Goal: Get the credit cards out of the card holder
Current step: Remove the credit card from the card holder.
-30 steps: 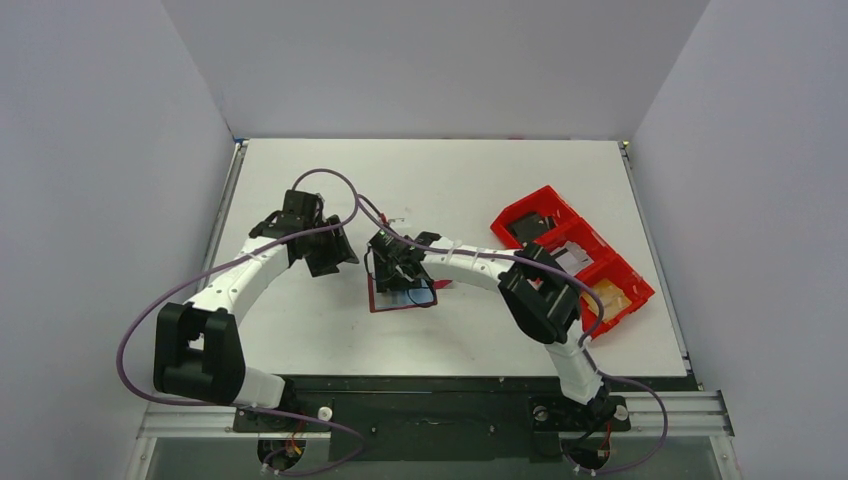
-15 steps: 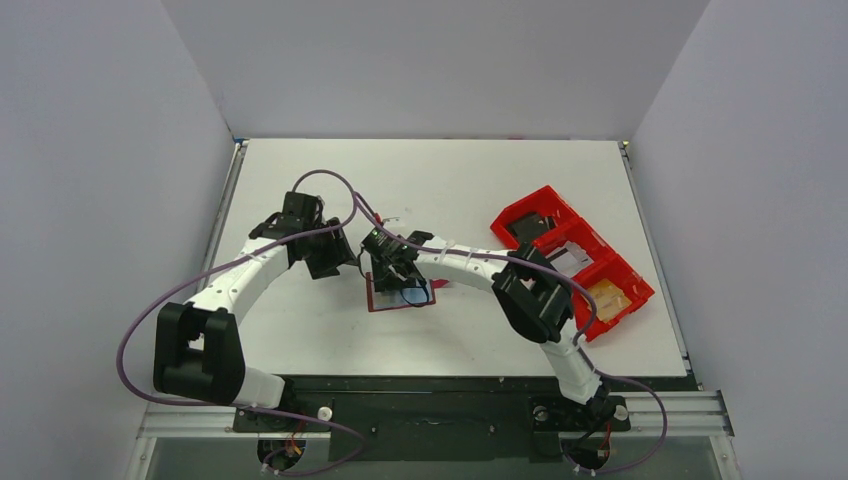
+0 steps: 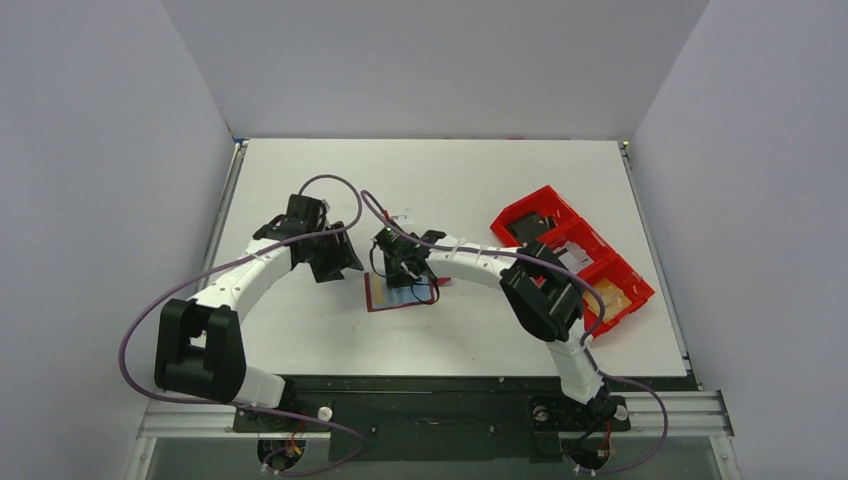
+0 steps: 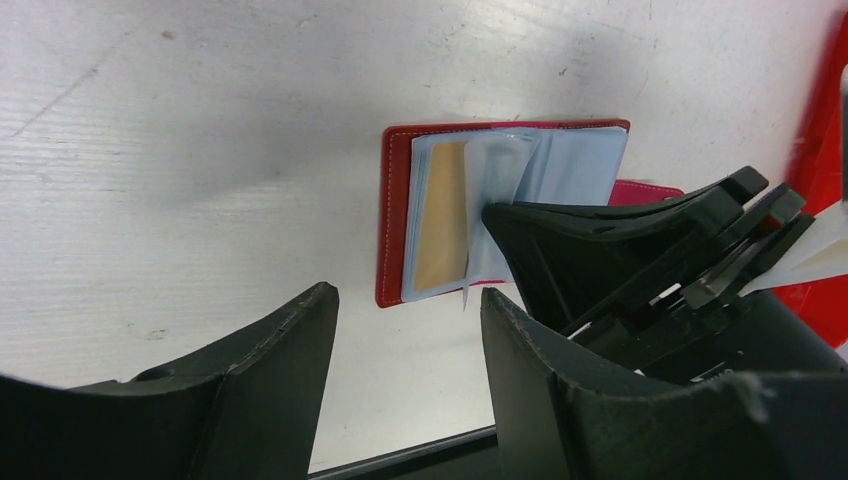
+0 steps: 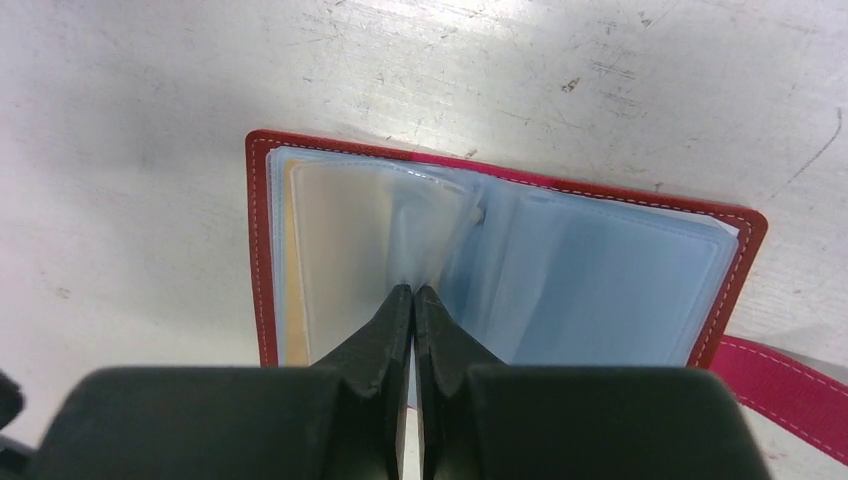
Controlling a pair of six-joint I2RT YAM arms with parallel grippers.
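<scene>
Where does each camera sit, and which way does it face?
Top: above, behind the bases, facing down at the table; both arms show.
Left wrist: faces down past the open left gripper at the card holder.
Right wrist: faces down past the shut right gripper pinching a plastic sleeve.
Shared: all show the card holder.

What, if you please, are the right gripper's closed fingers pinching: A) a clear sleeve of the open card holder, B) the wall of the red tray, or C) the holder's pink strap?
A: the right gripper has its fingertips together on a clear sleeve, which puckers and stands up from the open card holder.
</scene>
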